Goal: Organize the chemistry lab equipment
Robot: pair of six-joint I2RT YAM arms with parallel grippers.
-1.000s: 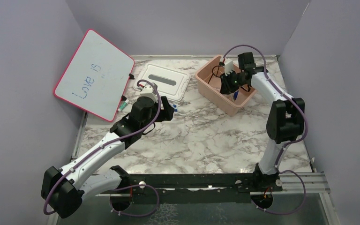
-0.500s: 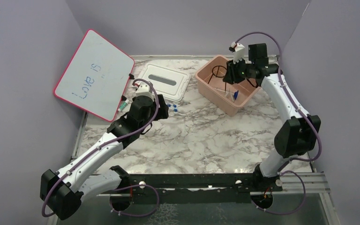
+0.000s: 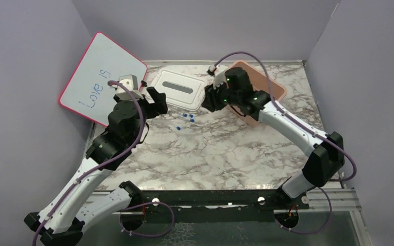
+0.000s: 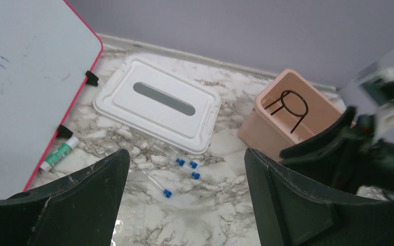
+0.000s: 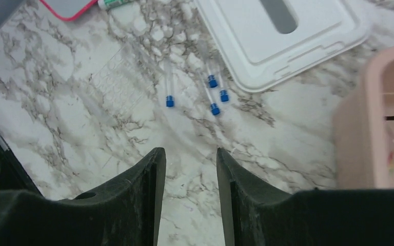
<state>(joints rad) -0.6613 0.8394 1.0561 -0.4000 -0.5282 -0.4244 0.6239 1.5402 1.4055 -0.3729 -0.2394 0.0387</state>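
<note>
Currently both grippers are empty. The left gripper [image 4: 184, 160] has its fingers spread wide with nothing between them. In the top view it is raised above the table [image 3: 225, 154], off the lid's [image 4: 156, 102] left corner. The right gripper [image 5: 191, 154] has its fingers only narrowly parted, also with nothing between them. It is above the table at the lid's right corner, between the lid and the bin [image 4: 259, 130].

Four glass tubes [image 5: 209, 95] with blue caps [image 5: 215, 109] lie flat on the table just off the near edge of the lid. Three of them sit close together, with one cap almost against the lid's rim. The fourth lies a little apart, farther from the lid and more to the left. No gripper touches any of them.

The ring stand [image 4: 290, 105] is inside the bin, which stands right of the lid and close to its right corner. Both the stand's black ring and its legs show through the bin's open top.

The whiteboard [image 4: 20, 87] leans left of the lid, with blue writing on its face. A green-capped marker [image 4: 59, 154] lies on the table by the board's lower edge, on the lid's left side.
</note>
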